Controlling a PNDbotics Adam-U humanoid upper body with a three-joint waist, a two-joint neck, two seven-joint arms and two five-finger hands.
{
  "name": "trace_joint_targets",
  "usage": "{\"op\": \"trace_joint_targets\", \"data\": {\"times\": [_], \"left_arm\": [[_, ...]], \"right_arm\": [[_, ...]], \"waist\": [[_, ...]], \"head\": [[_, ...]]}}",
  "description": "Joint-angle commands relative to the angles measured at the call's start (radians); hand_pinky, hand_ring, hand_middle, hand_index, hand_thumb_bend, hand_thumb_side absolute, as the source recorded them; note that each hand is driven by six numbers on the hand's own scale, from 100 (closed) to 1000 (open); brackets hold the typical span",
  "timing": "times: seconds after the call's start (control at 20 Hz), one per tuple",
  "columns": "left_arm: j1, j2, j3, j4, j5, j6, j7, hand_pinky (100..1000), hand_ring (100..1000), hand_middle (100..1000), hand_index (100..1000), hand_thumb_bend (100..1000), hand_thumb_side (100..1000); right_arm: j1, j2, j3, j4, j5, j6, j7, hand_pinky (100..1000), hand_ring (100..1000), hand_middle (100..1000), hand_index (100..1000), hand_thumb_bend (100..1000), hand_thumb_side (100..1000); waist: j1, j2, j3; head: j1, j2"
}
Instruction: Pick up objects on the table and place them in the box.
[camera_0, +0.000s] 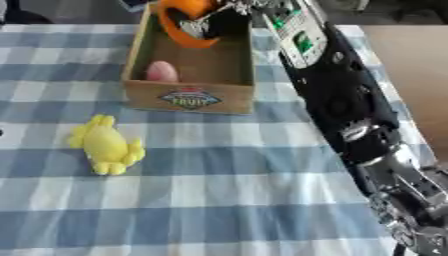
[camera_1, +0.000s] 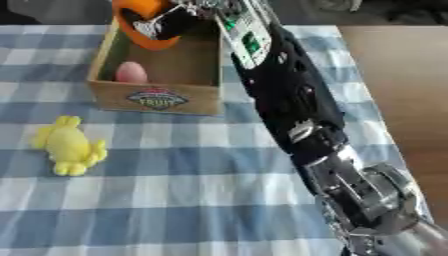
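The robot's right arm runs up the right side of the frame from the lower right corner to the top centre, where its right hand hangs over the far end of the box. The fingers are curled around an orange object, rounded and partly cut off by the top edge, held above the box's far end. The box is a brown wooden crate with a printed fruit label on its near wall, sitting in the upper middle of the frame on the bench, which is covered by a blue and white checked cloth. A small pink rounded object lies inside against the near wall. A yellow soft toy lies on the cloth at middle left, near the box's front corner but apart from it.
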Motion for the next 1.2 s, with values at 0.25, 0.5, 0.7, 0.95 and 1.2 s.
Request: {"op": "trace_joint_targets", "data": {"times": [0.25, 0.5, 0.7, 0.95, 1.2], "left_arm": [[-0.009, 0.015, -0.007, -0.017, 0.003, -0.001, -0.009, 458, 756, 698, 783, 100, 784], [-0.011, 0.016, -0.008, -0.017, 0.003, -0.002, -0.011, 458, 756, 698, 783, 100, 783], [-0.013, 0.017, -0.009, -0.017, 0.004, -0.004, -0.012, 458, 756, 698, 783, 100, 781], [-0.016, 0.015, -0.010, -0.017, 0.005, -0.005, -0.012, 459, 757, 699, 783, 100, 781], [-0.017, 0.014, -0.011, -0.017, 0.006, -0.003, -0.013, 459, 757, 699, 783, 100, 782]], "right_arm": [[-0.065, 0.038, -0.075, 0.114, 0.261, 0.053, -0.172, 685, 556, 237, 330, 100, 119], [-0.076, 0.059, -0.107, 0.194, 0.440, 0.085, -0.271, 677, 562, 246, 337, 100, 126], [-0.074, 0.073, -0.127, 0.242, 0.558, 0.107, -0.329, 673, 568, 263, 355, 100, 137], [-0.065, 0.091, -0.139, 0.292, 0.663, 0.121, -0.343, 700, 621, 384, 492, 100, 140], [-0.058, 0.102, -0.154, 0.308, 0.688, 0.122, -0.294, 750, 715, 549, 690, 100, 100]], "waist": [[0.001, -0.014, 0.011], [-0.001, -0.011, 0.017], [0.000, -0.009, 0.021], [0.002, -0.007, 0.024], [0.002, -0.005, 0.026]], "head": [[-0.015, -0.021], [-0.020, -0.026], [-0.023, -0.026], [-0.027, -0.030], [-0.028, -0.033]]}}
